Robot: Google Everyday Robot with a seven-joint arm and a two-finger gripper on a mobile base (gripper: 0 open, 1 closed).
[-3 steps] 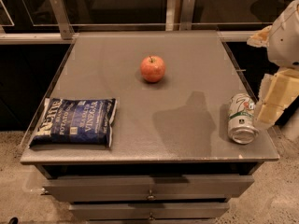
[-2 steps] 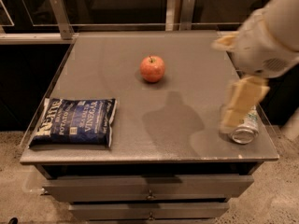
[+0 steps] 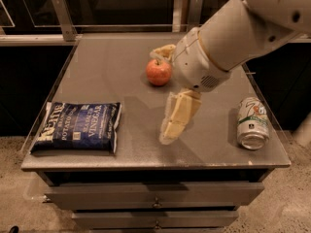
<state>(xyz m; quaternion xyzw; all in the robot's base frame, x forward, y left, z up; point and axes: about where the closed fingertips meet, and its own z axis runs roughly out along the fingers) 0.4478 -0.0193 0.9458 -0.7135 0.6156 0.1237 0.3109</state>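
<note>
My gripper (image 3: 168, 84) hangs over the middle of the grey table (image 3: 112, 67), on the end of the white arm that comes in from the upper right. It is open. One cream finger (image 3: 177, 116) points down toward the front edge and the other (image 3: 164, 50) shows behind the red apple (image 3: 158, 73). The apple stands on the table just left of the wrist, and in the picture it sits between the two fingers. I cannot tell whether anything touches it. The gripper holds nothing.
A dark blue bag of potato chips (image 3: 77, 126) lies flat at the front left. A green and white soda can (image 3: 252, 123) lies on its side at the front right. Drawers (image 3: 155, 195) sit under the tabletop. A railing runs behind the table.
The arm has swung left from the right edge by the can to the middle of the table, beside the apple. The can, bag and apple have not moved.
</note>
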